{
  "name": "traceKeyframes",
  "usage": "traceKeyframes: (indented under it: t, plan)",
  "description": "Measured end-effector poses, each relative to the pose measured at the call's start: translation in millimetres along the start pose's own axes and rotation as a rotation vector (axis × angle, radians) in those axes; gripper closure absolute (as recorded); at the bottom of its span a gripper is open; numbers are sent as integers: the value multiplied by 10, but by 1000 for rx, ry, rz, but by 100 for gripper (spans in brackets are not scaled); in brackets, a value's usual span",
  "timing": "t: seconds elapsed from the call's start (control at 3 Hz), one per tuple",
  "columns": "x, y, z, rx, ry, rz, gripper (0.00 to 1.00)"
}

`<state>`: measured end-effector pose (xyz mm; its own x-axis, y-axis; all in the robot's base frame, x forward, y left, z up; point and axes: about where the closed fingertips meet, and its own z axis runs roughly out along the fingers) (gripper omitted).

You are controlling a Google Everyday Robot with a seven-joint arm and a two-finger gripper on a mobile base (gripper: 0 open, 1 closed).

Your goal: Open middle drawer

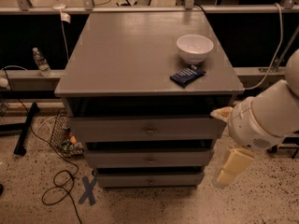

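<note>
Currently the middle drawer (pixel 117 158) sits shut, second in the stack. The pincer (pixel 223 143) hangs released beside the cabinet's (pixel 140 59) right edge; approaching, it might clip that corner or grab the wrong knob.

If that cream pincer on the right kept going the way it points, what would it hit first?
Likely the speckled floor. The pincer hangs right of the cabinet, beside the middle drawer, pointing down and slightly left. Depth is unclear, so it might clip the bottom drawer instead.
</note>
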<state>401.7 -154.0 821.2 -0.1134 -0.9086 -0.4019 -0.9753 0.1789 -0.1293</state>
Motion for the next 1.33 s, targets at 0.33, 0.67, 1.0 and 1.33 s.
traceKeyframes:
  t: [0.33, 0.67, 1.0, 1.33]
  plan:
    - [-5, -4, -10, 1, 0, -1, 0]
    - [51, -5, 390, -18, -16, 6, 0]
    - [153, -77, 882, -30, -41, 11, 0]
    - [257, -164, 1480, -47, -39, 15, 0]
